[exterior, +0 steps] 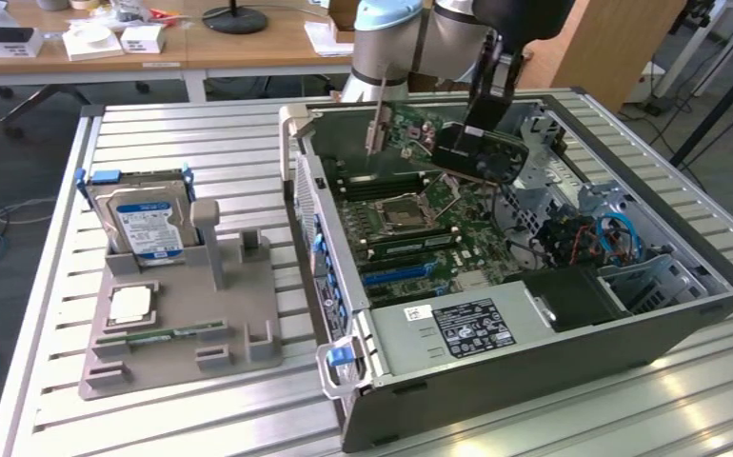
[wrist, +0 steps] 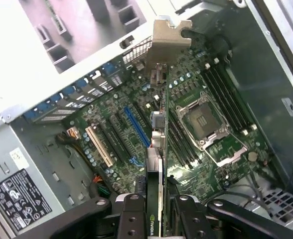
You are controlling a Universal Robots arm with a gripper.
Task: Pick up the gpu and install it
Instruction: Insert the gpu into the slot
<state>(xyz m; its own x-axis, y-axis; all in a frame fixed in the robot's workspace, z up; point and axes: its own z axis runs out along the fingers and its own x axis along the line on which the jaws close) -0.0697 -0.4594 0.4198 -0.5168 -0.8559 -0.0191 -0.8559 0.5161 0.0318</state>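
Here, the gripper (wrist: 157, 219) pinches the gpu (wrist: 159, 144) edge-on above the open computer case's (exterior: 532, 367) motherboard (wrist: 214, 172), where seating it well likely means keeping the card upright and squarely aligned over the long blue slot (wrist: 136, 124).

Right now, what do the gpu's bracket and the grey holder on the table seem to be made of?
On the gpu, the bracket: probably sheet metal, matt silver, thin, bent tab. Grey holder: likely plastic, matt, blocky moulded slots.
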